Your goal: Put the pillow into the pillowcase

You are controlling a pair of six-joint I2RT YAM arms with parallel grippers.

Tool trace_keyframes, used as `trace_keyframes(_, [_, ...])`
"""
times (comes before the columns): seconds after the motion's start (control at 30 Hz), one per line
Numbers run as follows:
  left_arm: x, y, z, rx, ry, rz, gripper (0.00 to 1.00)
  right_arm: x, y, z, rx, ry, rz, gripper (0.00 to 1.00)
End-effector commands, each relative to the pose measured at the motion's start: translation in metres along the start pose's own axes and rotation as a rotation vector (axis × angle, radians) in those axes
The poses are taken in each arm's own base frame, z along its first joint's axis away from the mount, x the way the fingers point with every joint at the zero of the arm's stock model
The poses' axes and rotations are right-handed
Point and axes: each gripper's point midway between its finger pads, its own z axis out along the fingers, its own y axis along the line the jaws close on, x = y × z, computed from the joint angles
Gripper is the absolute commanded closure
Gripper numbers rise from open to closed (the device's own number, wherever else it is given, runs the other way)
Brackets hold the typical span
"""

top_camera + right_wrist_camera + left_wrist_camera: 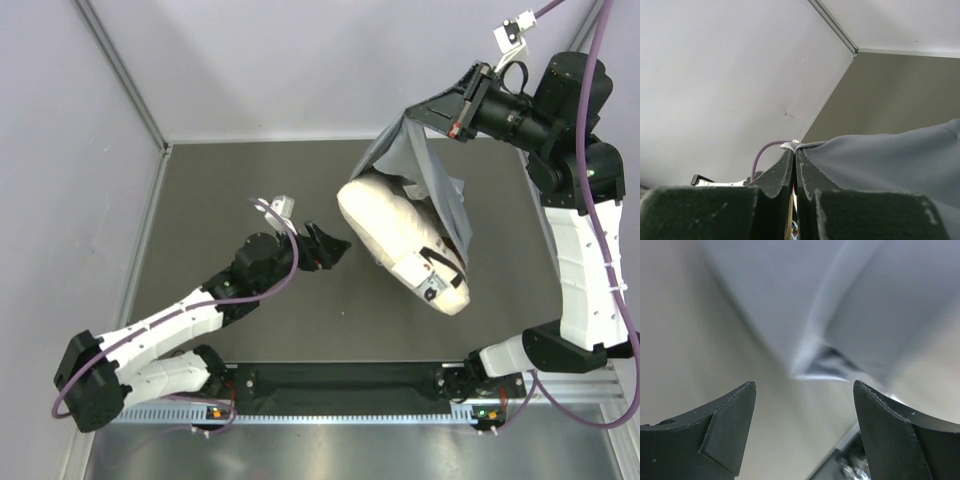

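The cream pillow hangs in the pillowcase above the dark table with its white tag toward the near right. The grey-blue pillowcase hangs from my right gripper, raised above the pillow's far end, and drapes down over the pillow's far and right side. In the right wrist view the right gripper is shut on a pinched edge of the pillowcase. My left gripper is open just left of the pillow. In the blurred left wrist view the left gripper holds nothing, with pale cloth ahead.
The dark table is bounded by light walls at the back and left, with a metal corner post. The arm bases and a black rail run along the near edge. A purple cable loops by the left wrist.
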Motion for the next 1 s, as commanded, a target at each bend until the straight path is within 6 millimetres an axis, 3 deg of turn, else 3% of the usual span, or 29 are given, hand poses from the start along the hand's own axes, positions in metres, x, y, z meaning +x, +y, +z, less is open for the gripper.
trace_keyframes(0.0, [-0.011,-0.055,-0.004,0.184,-0.113,-0.016,0.17,-0.041,0.054,-0.024,-0.15,-0.172,-0.12,1.0])
trace_keyframes(0.13, [0.006,-0.072,0.003,0.205,-0.122,-0.016,0.17,-0.042,0.058,-0.026,-0.169,-0.181,-0.105,1.0])
trace_keyframes(0.23, [0.007,-0.075,0.015,0.19,-0.114,0.009,0.16,-0.041,0.058,-0.025,-0.176,-0.175,-0.094,1.0])
trace_keyframes(0.3, [0.002,-0.075,0.03,0.141,-0.118,0.039,0.16,-0.04,0.059,-0.025,-0.181,-0.172,-0.094,1.0])
trace_keyframes(0.33, [-0.01,-0.083,0.034,0.14,-0.147,0.059,0.16,-0.04,0.059,-0.024,-0.181,-0.169,-0.091,1.0])
trace_keyframes(0.37, [-0.01,-0.077,0.044,0.106,-0.159,0.078,0.16,-0.039,0.058,-0.023,-0.183,-0.166,-0.088,1.0])
trace_keyframes(0.43, [-0.022,-0.085,0.051,0.103,-0.185,0.098,0.16,-0.037,0.057,-0.024,-0.185,-0.161,-0.083,1.0])
trace_keyframes(0.57, [-0.027,-0.09,0.065,0.081,-0.192,0.111,0.18,-0.034,0.056,-0.024,-0.185,-0.158,-0.084,1.0])
trace_keyframes(0.63, [-0.034,-0.088,0.072,0.038,-0.198,0.111,0.28,-0.033,0.055,-0.024,-0.184,-0.158,-0.084,1.0])
trace_keyframes(0.67, [-0.031,-0.082,0.078,0.007,-0.184,0.112,0.49,-0.033,0.056,-0.025,-0.185,-0.16,-0.088,1.0])
trace_keyframes(0.77, [-0.031,-0.076,0.083,-0.05,-0.162,0.103,0.8,-0.035,0.055,-0.026,-0.178,-0.167,-0.095,1.0])
trace_keyframes(0.8, [-0.031,-0.078,0.081,-0.044,-0.157,0.093,1.0,-0.036,0.055,-0.026,-0.176,-0.171,-0.107,1.0])
trace_keyframes(0.87, [-0.036,-0.081,0.072,-0.052,-0.144,0.092,1.0,-0.042,0.049,-0.027,-0.153,-0.194,-0.12,1.0])
trace_keyframes(0.93, [-0.059,-0.099,0.057,-0.029,-0.169,0.093,1.0,-0.052,0.046,-0.029,-0.135,-0.231,-0.147,1.0])
trace_keyframes(0.97, [-0.059,-0.096,0.05,-0.062,-0.138,0.113,1.0,-0.058,0.049,-0.033,-0.136,-0.253,-0.16,1.0])
